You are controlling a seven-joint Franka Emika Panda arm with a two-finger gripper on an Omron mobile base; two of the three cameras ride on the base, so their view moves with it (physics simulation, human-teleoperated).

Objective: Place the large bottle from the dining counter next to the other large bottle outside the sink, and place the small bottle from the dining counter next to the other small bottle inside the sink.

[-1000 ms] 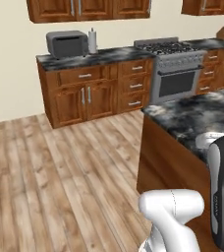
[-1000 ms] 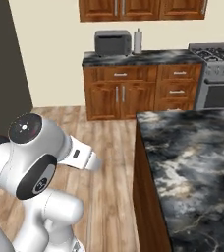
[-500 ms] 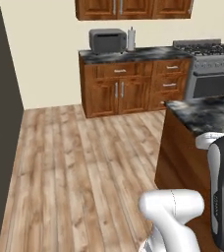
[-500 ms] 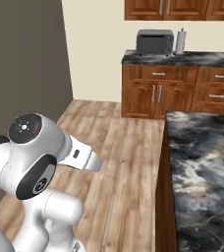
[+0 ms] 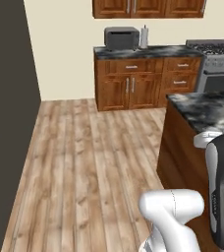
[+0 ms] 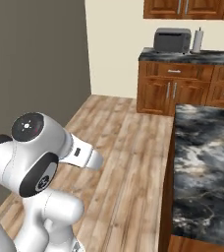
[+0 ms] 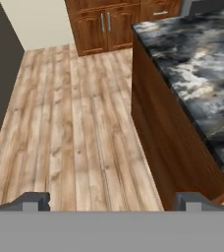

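The dining counter (image 6: 205, 162) with its black-and-white marbled top and reddish wood base stands to the right, its bare corner reaching into the left base view (image 5: 207, 110) and the hand view (image 7: 197, 64). My gripper (image 7: 111, 202) is open with nothing between its fingertips (image 7: 33, 201), and it looks down over the wooden floor beside the counter. The bottles and the sink are out of view.
Wood cabinets with a dark stone top (image 5: 133, 74) line the far wall, carrying a grey toaster (image 5: 121, 37) and a paper towel roll (image 5: 144, 37). A stove (image 5: 214, 64) stands at the right of them. A dark wall (image 5: 8, 123) closes the left side. Wooden floor (image 5: 84, 162) lies between.
The base has turned, so the whole scene slid to the right in both base views and a dark wall came in at the left. The gripper stays open.
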